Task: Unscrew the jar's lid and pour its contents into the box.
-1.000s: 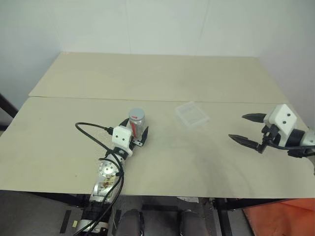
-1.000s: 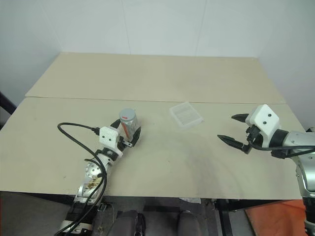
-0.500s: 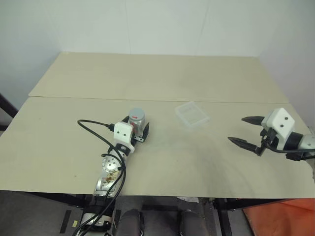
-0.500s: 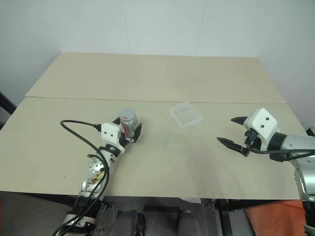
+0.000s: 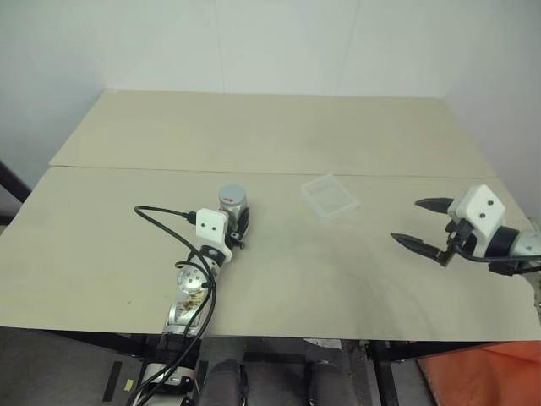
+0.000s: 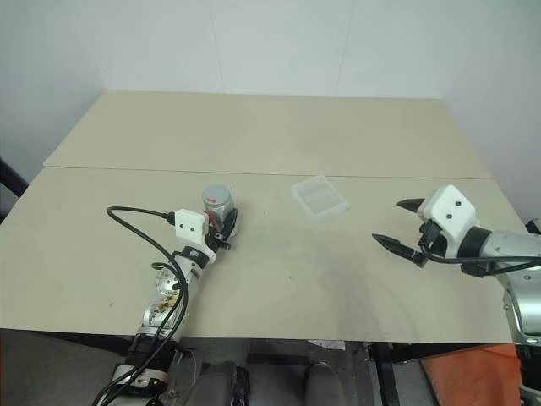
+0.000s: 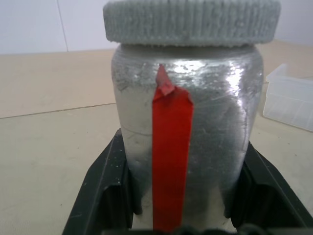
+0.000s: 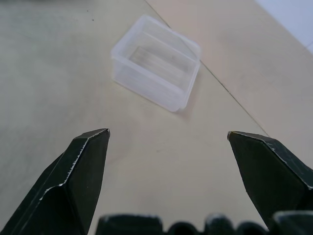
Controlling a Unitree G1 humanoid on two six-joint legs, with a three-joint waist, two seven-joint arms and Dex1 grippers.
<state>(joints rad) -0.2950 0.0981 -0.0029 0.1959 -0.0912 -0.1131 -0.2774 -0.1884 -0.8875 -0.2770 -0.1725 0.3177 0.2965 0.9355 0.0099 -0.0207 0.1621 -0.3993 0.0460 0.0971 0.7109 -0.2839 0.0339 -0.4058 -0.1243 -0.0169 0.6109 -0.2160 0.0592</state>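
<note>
Jar [image 5: 232,205] stands upright on the table [image 5: 279,271], left of centre, its lid [image 7: 191,22] still screwed on. The left gripper [image 5: 233,230] is clamped on its lower body, black fingers [image 7: 105,183] pressed against both sides. Risk: with the hold so low, twisting the lid may spin or tip the jar instead of loosening it. Near the right edge the right gripper [image 5: 425,223] hovers with its jaws spread wide, holding nothing. Farther back, right of centre, sits the clear box [image 5: 330,196], well apart from the jar.

jar [image 7: 195,142] base: hidden behind jaws | contents: cannot tell
</note>
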